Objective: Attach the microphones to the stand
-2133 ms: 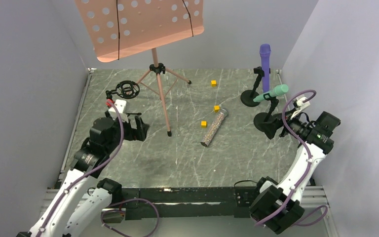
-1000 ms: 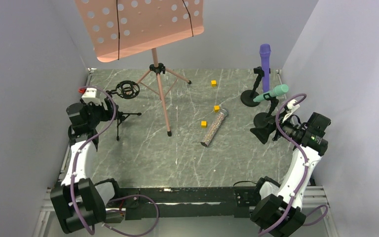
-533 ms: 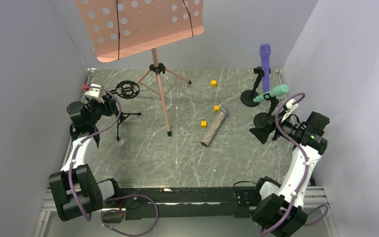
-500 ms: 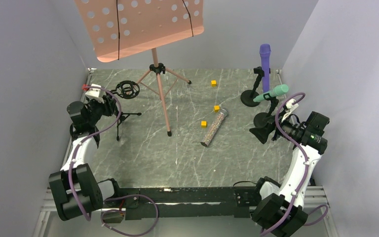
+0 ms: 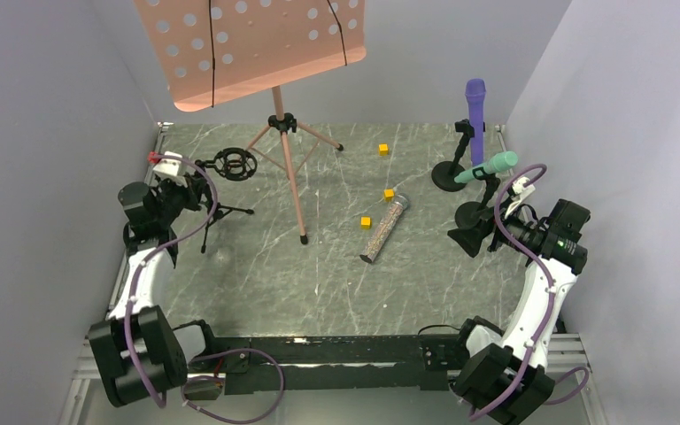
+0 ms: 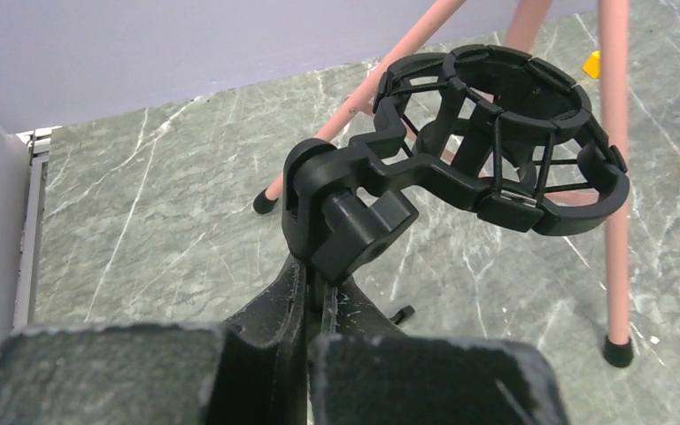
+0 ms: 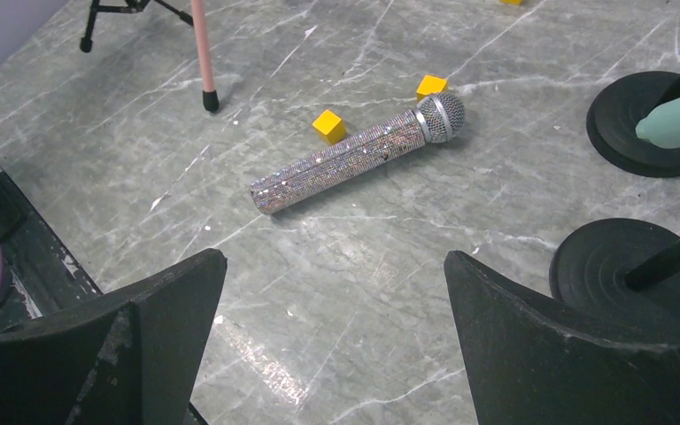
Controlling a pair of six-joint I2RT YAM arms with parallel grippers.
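The glittery silver-pink microphone (image 5: pixel 383 229) lies flat mid-table, its mesh head (image 7: pixel 440 116) toward the back. A purple microphone (image 5: pixel 475 106) stands upright in a round-based holder (image 5: pixel 447 177). The mint-teal microphone (image 5: pixel 487 166) sits slanted in a second round-based holder (image 5: pixel 474 215). At the left, a small black tripod stand ends in a ring-shaped shock mount (image 5: pixel 235 164) (image 6: pixel 496 133), which holds nothing. My left gripper (image 5: pixel 197 188) (image 6: pixel 314 274) is shut on this stand's post just below its knob. My right gripper (image 5: pixel 465 237) (image 7: pixel 335 257) hangs open above bare table, right of the glittery microphone.
A pink music stand (image 5: pixel 257 44) rises at the back, its thin legs (image 5: pixel 297 190) reaching the table centre. Three small yellow cubes (image 5: pixel 383 150) (image 5: pixel 390 194) (image 5: pixel 366 222) lie near the glittery microphone. Grey walls close in on both sides.
My left gripper's fingers have closed onto the tripod stand's post, and the stand's ring and legs have shifted slightly. The right arm has stayed still.
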